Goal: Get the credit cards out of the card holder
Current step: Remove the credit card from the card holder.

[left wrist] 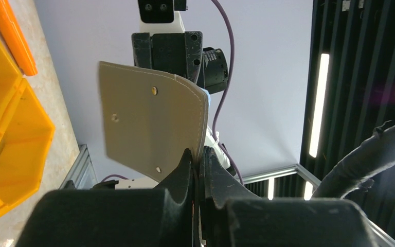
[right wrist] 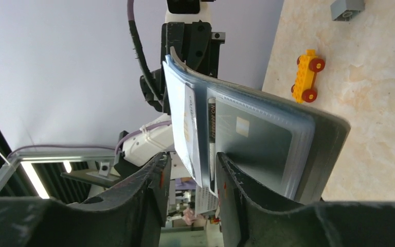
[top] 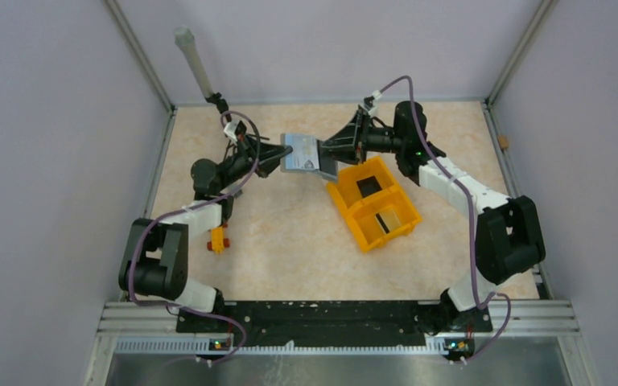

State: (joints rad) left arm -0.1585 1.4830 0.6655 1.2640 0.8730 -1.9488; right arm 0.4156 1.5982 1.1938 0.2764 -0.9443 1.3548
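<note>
Left wrist view shows our left gripper pinched tight on one edge of the grey card holder. The holder hangs in the air over the far middle of the table. Our right gripper meets it from the other side, its fingers slightly parted around the clear leaves without squeezing them. A grey-blue credit card sits in one sleeve. Just right of the holder lies an orange bin with a dark card in the far compartment and a tan one with a black stripe in the near one. A yellow toy car stands near the left edge.
</note>
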